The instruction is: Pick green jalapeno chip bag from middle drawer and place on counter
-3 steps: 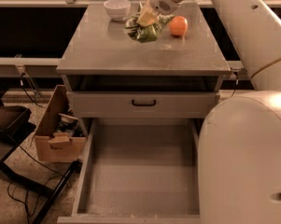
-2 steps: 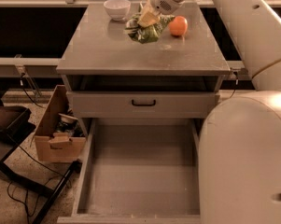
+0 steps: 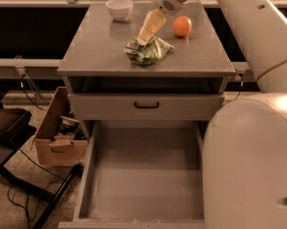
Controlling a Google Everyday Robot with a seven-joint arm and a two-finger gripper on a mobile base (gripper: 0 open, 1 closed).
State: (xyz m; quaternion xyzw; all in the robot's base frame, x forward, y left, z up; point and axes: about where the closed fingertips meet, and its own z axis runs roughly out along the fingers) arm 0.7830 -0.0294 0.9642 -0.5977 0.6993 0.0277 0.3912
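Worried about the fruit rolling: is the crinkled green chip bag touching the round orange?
Apart. Camera view shows grey counter between green chip bag and orange; gripper above the bag.

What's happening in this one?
The robot's claw is over the counter, above the green jalapeno chip bag. The bag lies on the counter, in front of an orange and a white bowl. The middle drawer stands pulled open, its floor bare.

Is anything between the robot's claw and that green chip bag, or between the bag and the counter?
Nothing visible. The gripper is above the green jalapeno chip bag, which already lies on the counter; orange and bowl sit apart.
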